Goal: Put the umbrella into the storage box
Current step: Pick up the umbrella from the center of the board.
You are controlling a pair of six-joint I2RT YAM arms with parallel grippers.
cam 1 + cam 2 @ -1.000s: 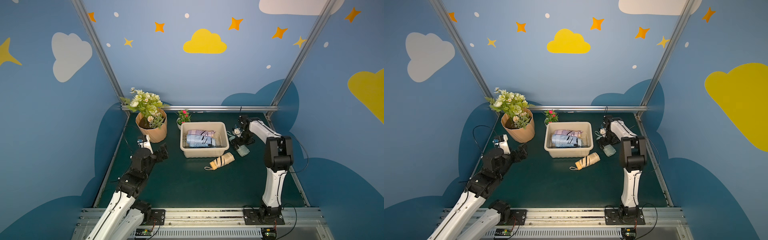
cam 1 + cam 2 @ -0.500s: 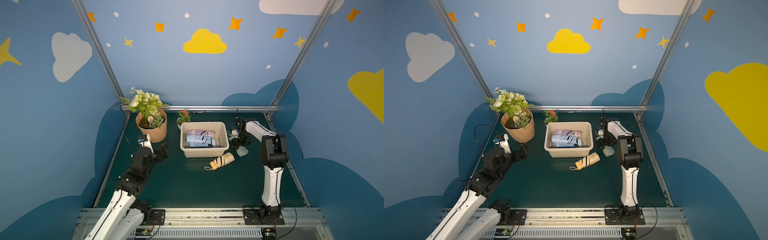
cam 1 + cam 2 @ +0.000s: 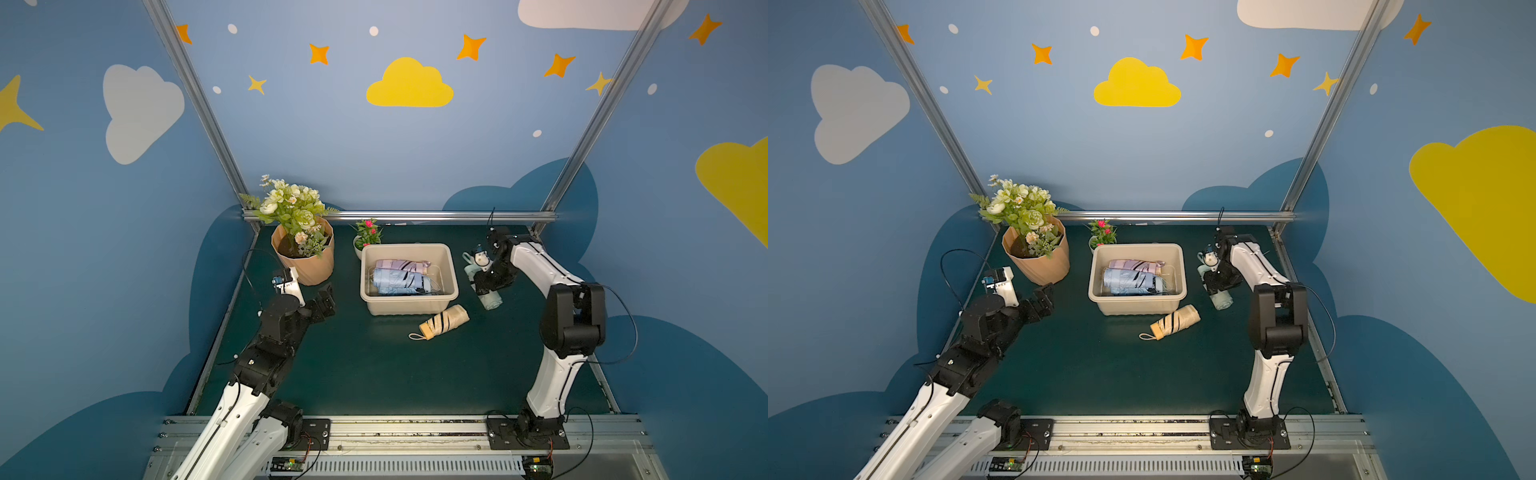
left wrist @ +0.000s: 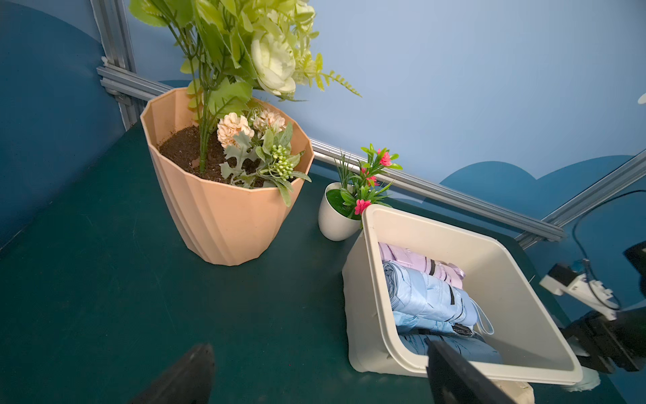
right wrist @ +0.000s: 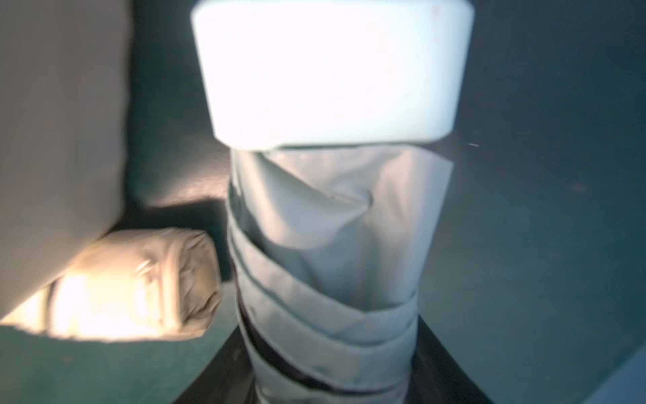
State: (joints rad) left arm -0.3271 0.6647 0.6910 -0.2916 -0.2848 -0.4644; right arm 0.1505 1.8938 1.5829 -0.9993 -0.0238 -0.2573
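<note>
Right wrist view gives you the clearest read. The right gripper [image 5: 332,381] has its dark fingers [image 5: 444,377] pressed against both sides of the mint umbrella [image 5: 332,262], clamped around the folded canopy. The pale handle end is tipped up toward the camera. A second ago those jaws stood wide open by the umbrella; they have since drawn in onto it, and your right arm's elbow has shifted a little.

In both top views the mint umbrella is being lifted off the green mat [image 3: 374,374], just beside the right end of the storage box [image 3: 409,305] and outside it.

The other umbrellas and the box have not moved. The tan striped umbrella [image 3: 444,322] lies in front of the box's near right corner. The blue umbrella [image 3: 399,280] and the lilac umbrella [image 3: 401,264] rest inside the box. Your left gripper [image 3: 326,301] hovers near the flower pot [image 3: 307,266] with its jaws wide apart.
</note>
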